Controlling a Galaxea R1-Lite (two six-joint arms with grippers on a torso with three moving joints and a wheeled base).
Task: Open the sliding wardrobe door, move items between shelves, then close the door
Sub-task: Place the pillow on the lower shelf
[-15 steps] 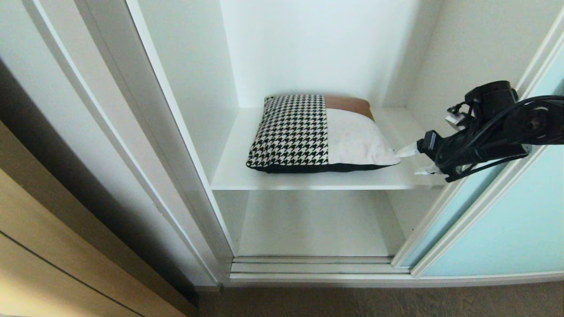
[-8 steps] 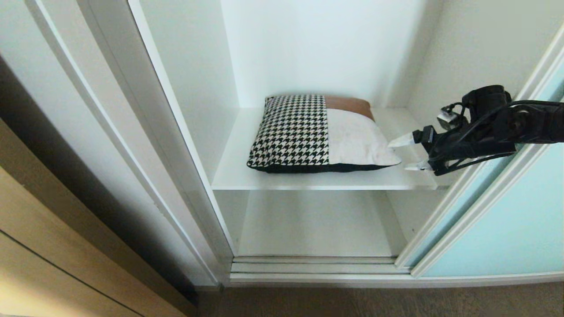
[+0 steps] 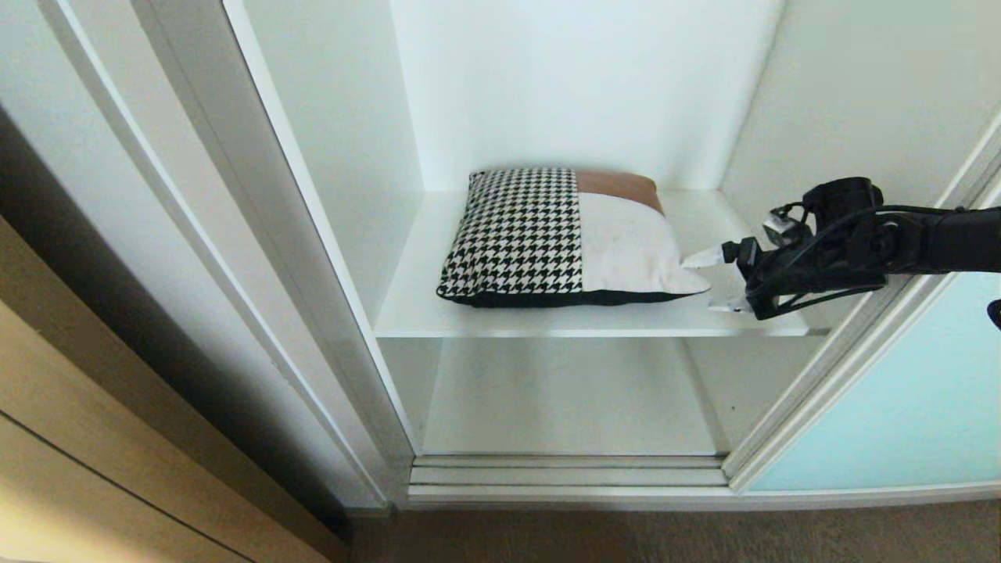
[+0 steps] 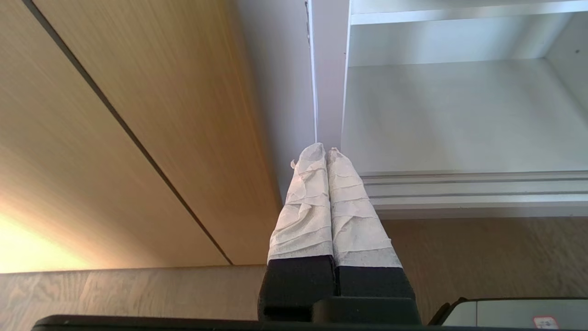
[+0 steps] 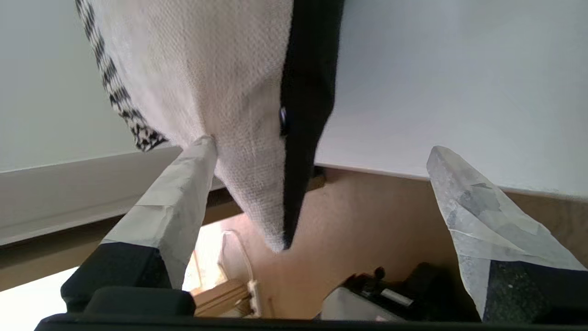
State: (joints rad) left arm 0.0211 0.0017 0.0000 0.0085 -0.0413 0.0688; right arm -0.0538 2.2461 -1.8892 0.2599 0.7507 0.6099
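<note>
The houndstooth, brown and cream cushion (image 3: 563,234) lies flat on the upper white shelf (image 3: 414,317); the lower shelf (image 3: 563,399) is bare. My right gripper (image 3: 701,285) is open at the cushion's right front corner. In the right wrist view that corner (image 5: 248,138) sits between the wide-spread fingers of the gripper (image 5: 321,146), nearer one finger (image 5: 179,193). The sliding wardrobe door (image 3: 899,414) stands slid to the right. My left gripper (image 4: 324,149) is shut on nothing, parked low in front of the wardrobe's left post.
A wood-grain panel (image 3: 117,469) flanks the wardrobe on the left, beside its white frame post (image 3: 313,274). The door track (image 3: 563,473) runs along the bottom above the grey-brown floor (image 3: 626,536). The wardrobe's right wall (image 3: 844,117) is close behind my right arm.
My right gripper has moved left and slightly down to the cushion's corner and spread its fingers wider. The door's edge stands a little farther right. The cushion has not moved.
</note>
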